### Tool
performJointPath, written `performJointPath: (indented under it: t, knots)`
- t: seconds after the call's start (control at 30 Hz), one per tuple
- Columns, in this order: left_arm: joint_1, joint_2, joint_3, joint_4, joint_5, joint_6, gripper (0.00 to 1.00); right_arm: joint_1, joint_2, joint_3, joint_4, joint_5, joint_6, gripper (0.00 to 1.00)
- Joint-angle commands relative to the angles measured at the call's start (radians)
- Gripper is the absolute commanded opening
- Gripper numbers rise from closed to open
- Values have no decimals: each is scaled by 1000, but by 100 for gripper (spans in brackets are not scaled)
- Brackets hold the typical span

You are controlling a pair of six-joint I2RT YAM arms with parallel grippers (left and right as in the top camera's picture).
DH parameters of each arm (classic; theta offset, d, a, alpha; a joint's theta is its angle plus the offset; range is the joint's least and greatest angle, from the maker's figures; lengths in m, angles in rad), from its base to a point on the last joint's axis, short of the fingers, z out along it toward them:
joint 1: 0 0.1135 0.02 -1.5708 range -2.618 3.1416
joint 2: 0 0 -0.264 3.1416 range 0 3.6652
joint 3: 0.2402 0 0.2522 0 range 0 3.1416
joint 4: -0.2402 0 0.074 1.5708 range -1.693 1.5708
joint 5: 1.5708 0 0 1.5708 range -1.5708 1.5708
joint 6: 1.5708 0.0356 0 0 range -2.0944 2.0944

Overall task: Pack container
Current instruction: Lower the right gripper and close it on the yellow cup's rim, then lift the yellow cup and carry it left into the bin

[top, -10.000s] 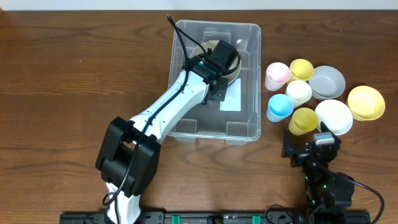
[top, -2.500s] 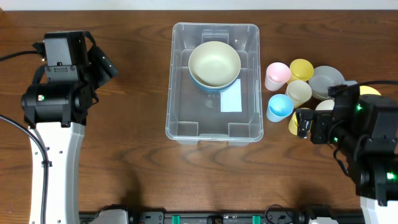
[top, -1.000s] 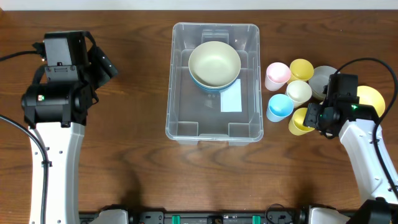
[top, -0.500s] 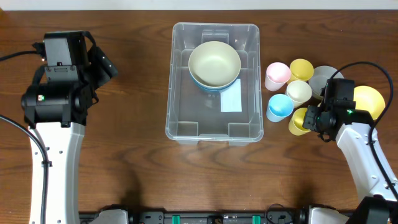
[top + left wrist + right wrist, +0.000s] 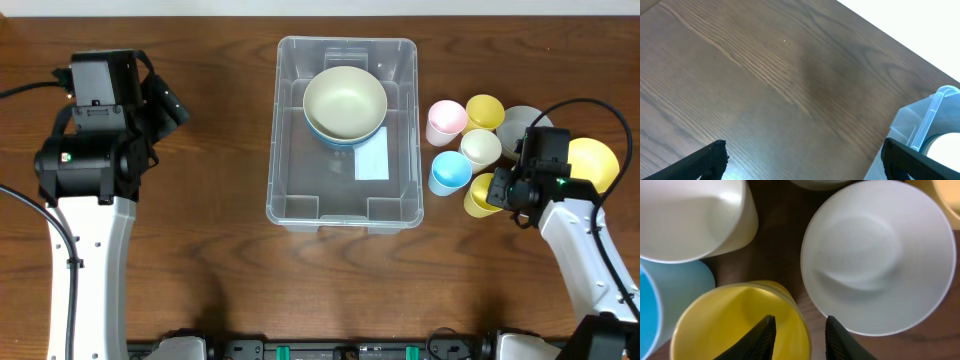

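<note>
Judging by the pose, at the pick-up step for the next piece to pack: right gripper (image 5: 801,339) poised on the near yellow plastic cup (image 5: 735,325), jaws parted and astride its thin rim, one finger inside the mouth, the other outside toward the shallow white plastic bowl (image 5: 880,260); nothing clamped yet; calls next for squeezing shut on that wall, lifting straight up clear of the crowded neighbours, carrying across and setting down inside the large clear plastic rectangular container (image 5: 320,185); standing at the middle of the dark wooden counter (image 5: 200,270), rounded at the corners, glossy and see-through, with a white label (image 5: 371,160) on its base, and already holding a matte cream bowl (image 5: 345,98) nested in a pale blue bowl (image 5: 330,138) at the far end; plenty of bare floor left toward the near end; worth minding the pale blue cup (image 5: 675,290) and the cream cup (image 5: 690,215) crowded close against the yellow one, since smooth, light, round walls probably slip and topple easily; waiting alongside, a pink cup (image 5: 446,122), a second yellow cup (image 5: 485,110), a grey bowl (image 5: 515,125) and a wide yellow bowl (image 5: 595,165); well off to the other side, over bare wood grain, left gripper (image 5: 812,167) spread wide and grasping nothing.
</note>
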Motion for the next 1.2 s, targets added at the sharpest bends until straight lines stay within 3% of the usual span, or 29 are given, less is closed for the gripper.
performJointPath:
  t: [0.0, 0.77, 1.17]
  knots:
    - [3, 5, 12, -2, -16, -2, 98, -11, 6, -23, 7, 5, 0, 34]
    - [3, 5, 12, -2, -16, -2, 98, -11, 6, -22, -5, 5, 0, 2]
    - [3, 5, 12, -2, -16, -2, 98, -11, -52, 39, -121, 48, 0, 1]
